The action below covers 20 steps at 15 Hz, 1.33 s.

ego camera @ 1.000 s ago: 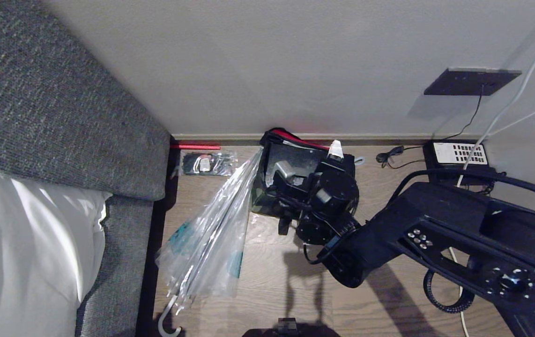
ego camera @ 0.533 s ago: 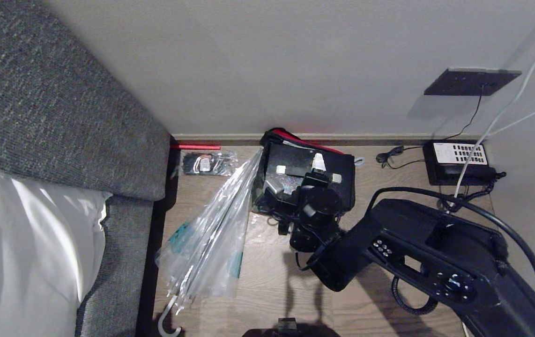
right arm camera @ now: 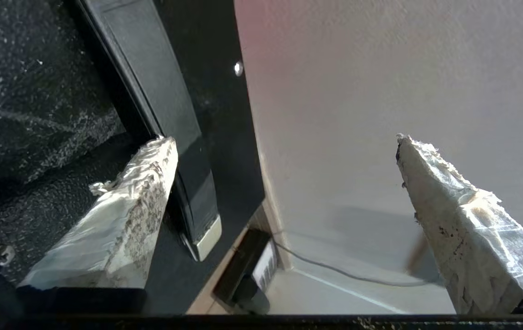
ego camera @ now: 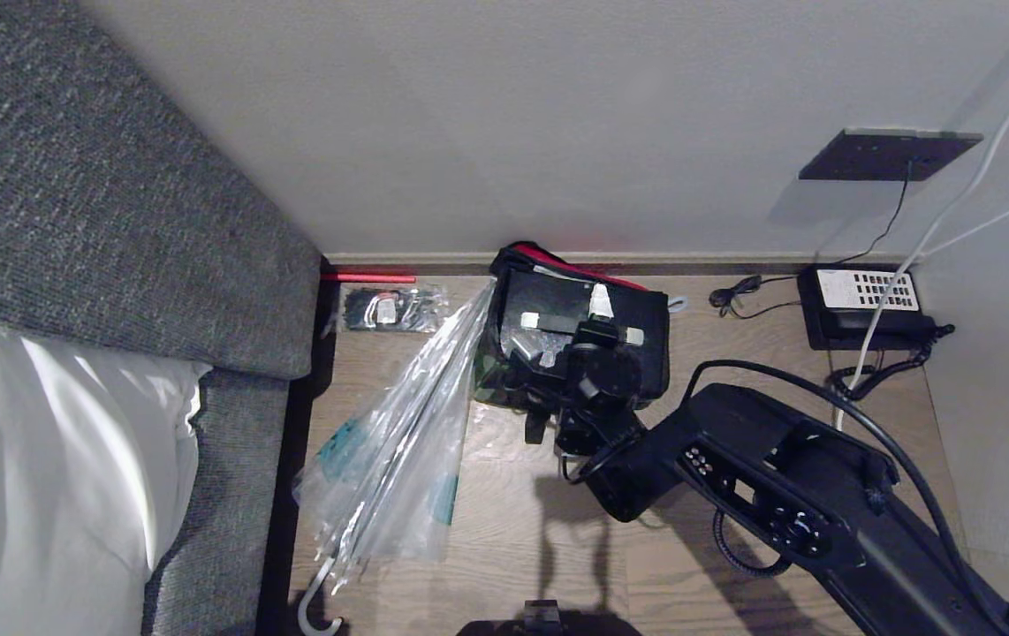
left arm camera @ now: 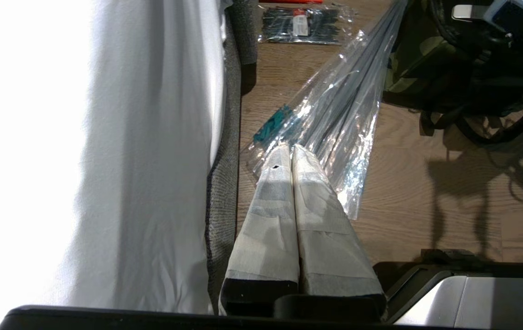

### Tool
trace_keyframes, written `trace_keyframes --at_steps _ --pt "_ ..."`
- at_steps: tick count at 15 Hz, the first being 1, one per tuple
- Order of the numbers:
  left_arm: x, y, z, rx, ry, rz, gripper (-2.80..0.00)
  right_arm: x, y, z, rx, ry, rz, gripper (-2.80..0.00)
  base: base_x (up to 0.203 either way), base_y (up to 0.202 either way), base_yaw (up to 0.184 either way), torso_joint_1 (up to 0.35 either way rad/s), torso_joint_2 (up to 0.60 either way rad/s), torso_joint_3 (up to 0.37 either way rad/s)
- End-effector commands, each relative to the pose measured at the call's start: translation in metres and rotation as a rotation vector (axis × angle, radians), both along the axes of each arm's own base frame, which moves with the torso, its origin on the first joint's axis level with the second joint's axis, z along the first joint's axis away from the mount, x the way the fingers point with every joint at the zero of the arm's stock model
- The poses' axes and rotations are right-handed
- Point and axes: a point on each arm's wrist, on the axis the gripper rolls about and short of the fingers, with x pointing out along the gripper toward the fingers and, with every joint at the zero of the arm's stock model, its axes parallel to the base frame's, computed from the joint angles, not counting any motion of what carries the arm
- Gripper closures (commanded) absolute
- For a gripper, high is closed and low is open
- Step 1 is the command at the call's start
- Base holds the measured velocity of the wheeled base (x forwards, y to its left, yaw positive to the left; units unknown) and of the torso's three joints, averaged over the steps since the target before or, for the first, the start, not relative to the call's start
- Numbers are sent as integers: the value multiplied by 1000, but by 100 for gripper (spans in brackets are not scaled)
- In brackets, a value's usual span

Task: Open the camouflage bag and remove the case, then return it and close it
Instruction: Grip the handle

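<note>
Right hand [ego camera: 577,346], fingers spread, has seemingly dropped lower over the camouflage bag [ego camera: 487,389].

Right gripper [ego camera: 597,318] and wrist hide part of the camouflage bag [ego camera: 504,340] opening in head view; can still see the case inside. Left gripper [left arm camera: 289,151] out of head view. Umbrella [ego camera: 390,442] handle cut by bottom edge. Small plastic packet [ego camera: 394,309] by the wall: contents too small to tell.
</note>
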Motion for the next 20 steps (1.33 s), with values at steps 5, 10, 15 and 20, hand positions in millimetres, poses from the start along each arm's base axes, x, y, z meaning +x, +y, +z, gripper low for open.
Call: trace_keyframes --at_steps 5,10,15,20 --pt "0 0 0 0 0 -1 0 4 -1 -20 -42 40 -11 -280 0 0 0 0 0 0" --pt "0 0 0 0 0 0 0 -2 -4 -3 -43 37 7 -280 0 0 0 0 0 0" --pt "0 0 0 0 0 0 0 12 -8 -20 -22 -30 22 -280 0 0 0 0 0 0" --pt "0 0 0 0 0 0 0 41 -26 -4 -13 -135 -54 -280 0 0 0 0 0 0"
